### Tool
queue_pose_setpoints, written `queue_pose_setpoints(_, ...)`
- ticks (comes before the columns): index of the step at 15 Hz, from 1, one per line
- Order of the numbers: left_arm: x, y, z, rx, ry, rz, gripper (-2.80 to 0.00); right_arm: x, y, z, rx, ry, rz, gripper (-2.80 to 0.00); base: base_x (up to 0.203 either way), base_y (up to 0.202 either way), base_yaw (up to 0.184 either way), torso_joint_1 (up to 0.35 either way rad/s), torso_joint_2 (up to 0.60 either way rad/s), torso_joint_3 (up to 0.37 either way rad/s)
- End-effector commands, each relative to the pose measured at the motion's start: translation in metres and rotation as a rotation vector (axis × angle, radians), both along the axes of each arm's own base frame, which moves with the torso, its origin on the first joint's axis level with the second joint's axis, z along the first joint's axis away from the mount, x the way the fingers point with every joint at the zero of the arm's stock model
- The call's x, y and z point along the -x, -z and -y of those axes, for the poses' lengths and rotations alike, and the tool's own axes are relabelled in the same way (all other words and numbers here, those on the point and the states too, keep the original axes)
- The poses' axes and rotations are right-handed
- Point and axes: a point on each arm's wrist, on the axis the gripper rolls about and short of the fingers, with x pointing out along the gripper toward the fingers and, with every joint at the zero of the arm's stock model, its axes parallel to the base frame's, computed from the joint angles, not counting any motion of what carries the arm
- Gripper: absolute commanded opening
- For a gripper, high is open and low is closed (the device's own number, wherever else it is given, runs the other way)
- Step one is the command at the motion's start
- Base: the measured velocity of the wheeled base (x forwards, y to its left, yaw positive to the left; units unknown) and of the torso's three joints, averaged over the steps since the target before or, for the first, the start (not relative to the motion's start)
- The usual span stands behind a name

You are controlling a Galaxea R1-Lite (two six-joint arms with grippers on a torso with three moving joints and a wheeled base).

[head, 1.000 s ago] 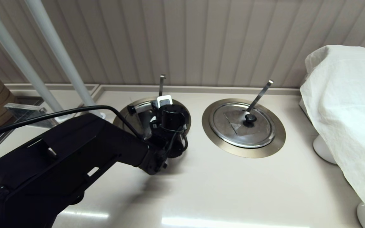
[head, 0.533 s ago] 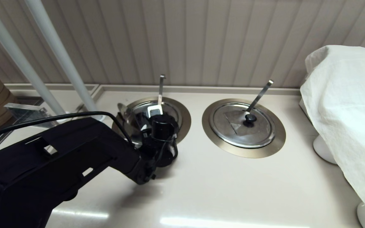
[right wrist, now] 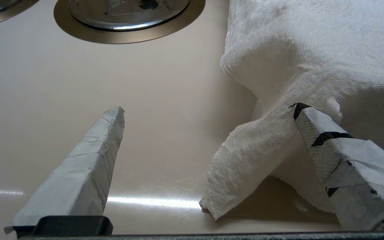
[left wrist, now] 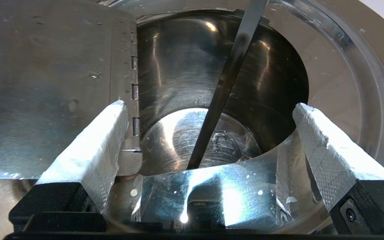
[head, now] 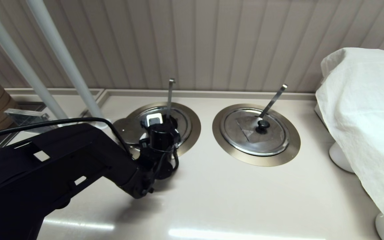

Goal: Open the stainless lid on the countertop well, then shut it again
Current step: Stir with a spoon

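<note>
The stainless lid (head: 125,128) lies turned over to the left of the countertop well (head: 192,128), partly on its flange. In the left wrist view the lid (left wrist: 45,83) shows its flat underside and flap hinge; the black knob is hidden. The pot is uncovered, and the straight utensil handle (head: 170,96) stands in it (left wrist: 228,73). My left gripper (head: 158,121) hangs over the near side of the well, open (left wrist: 208,110), with one finger (left wrist: 95,146) beside the lid's hinge edge. My right gripper (right wrist: 208,111) is open low over the countertop.
The twin lid (head: 255,130) with its slanted handle (head: 273,100) sits closed to the right. A white cloth (head: 365,116) covers something at the far right; a fold of it (right wrist: 245,160) lies against a right finger. Two white poles (head: 65,60) rise behind the left arm.
The lid has swung from tilted upright over the well down to the left, and now lies flat beside the opening. My left arm moved left and nearer with it.
</note>
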Motion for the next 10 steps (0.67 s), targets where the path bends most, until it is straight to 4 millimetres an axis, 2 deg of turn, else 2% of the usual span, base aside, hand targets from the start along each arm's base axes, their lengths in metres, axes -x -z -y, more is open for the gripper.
queue_pose_setpoints(1, 0.002, 0.005, -0.006, -0.010, -0.014, -0.020, 0.00, 0.000, 0.000, 0.000, 0.000, 0.000, -0.001, 0.00, 0.000, 0.000, 0.000, 0.000, 0.00, 0.000)
queue_pose_setpoints(8, -0.023, 0.018, -0.059, -0.016, -0.105, -0.060, 0.00, 0.000, 0.000, 0.000, 0.000, 0.000, -0.001, 0.00, 0.000, 0.000, 0.000, 0.000, 0.00, 0.000)
queue_pose_setpoints(10, -0.026, 0.017, -0.065, -0.013, -0.110, -0.060, 0.00, 0.000, 0.000, 0.000, 0.000, 0.000, -0.001, 0.00, 0.000, 0.000, 0.000, 0.000, 0.00, 0.000)
